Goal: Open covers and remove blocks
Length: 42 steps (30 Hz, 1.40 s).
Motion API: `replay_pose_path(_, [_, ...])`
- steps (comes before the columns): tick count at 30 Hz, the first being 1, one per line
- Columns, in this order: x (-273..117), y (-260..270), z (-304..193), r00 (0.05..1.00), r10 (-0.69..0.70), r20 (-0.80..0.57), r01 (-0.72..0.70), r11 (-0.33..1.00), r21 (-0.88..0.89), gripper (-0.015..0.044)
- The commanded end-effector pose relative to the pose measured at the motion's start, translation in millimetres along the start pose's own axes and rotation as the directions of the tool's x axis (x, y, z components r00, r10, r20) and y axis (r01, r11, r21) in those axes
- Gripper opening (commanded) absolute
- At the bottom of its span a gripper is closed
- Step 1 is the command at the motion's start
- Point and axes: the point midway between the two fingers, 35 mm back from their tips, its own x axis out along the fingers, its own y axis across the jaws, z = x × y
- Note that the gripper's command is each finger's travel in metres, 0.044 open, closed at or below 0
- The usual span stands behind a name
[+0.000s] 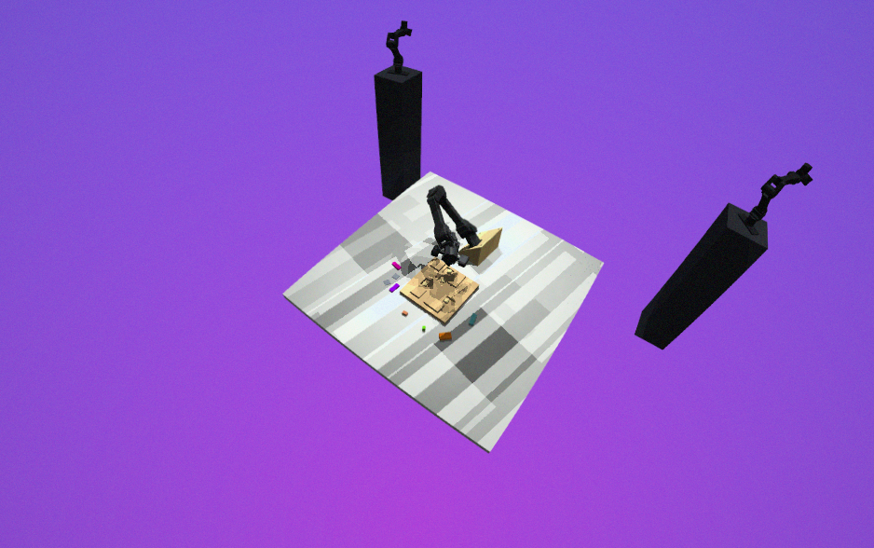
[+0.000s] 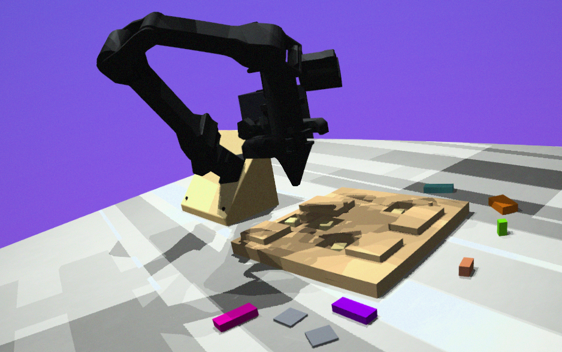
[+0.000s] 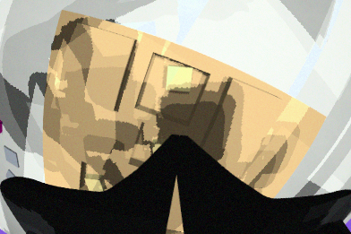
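- Spotted two thin gray tiles lying flat, nearest the counter's left corner.
- Saw one purple block, long and flat, just beside those, and one magenta block, similar in shape, toward the upper-left edge.
- Noted one small salmon block and one upright green block, toward the lower-left edge.
- Found one puzzle board, tan and square, near the counter's middle, below the gripper and apart from it.
- Counted four raised tan covers and four pale yellow blocks down in uncovered wells.
- Saw one squat orange block farther toward the bottom corner.
- Found the gripper pressed together, pinching nothing, pointing down near the board's base-side edge.
- Noted one flat teal block beyond the board, toward the lower-right edge.
- Saw one tan wedge base nearer the upper-right edge.
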Motion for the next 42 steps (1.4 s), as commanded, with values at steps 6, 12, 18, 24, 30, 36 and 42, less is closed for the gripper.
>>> replay_pose_path(6, [7, -1, 18, 1.000, -0.004, -0.004, 0.004, 1.000, -0.026, 0.0000])
replay_pose_path(12, [32, -1, 17, 1.000, -0.005, -0.005, 0.005, 1.000, -0.026, 0.0000])
replay_pose_path(18, [53, 0, 21, 1.000, -0.002, -0.004, 0.002, 1.000, -0.026, 0.0000])
replay_pose_path(24, [56, 0, 21, 1.000, -0.002, -0.004, 0.002, 1.000, -0.026, 0.0000])
replay_pose_path(30, [62, 0, 21, 1.000, -0.002, -0.004, 0.002, 1.000, -0.026, 0.0000])
replay_pose_path(36, [65, 1, 21, 1.000, -0.001, -0.003, 0.001, 1.000, -0.026, 0.0000])
replay_pose_path(42, [67, 3, 16, 1.000, -0.001, -0.004, 0.001, 1.000, -0.025, 0.0000])
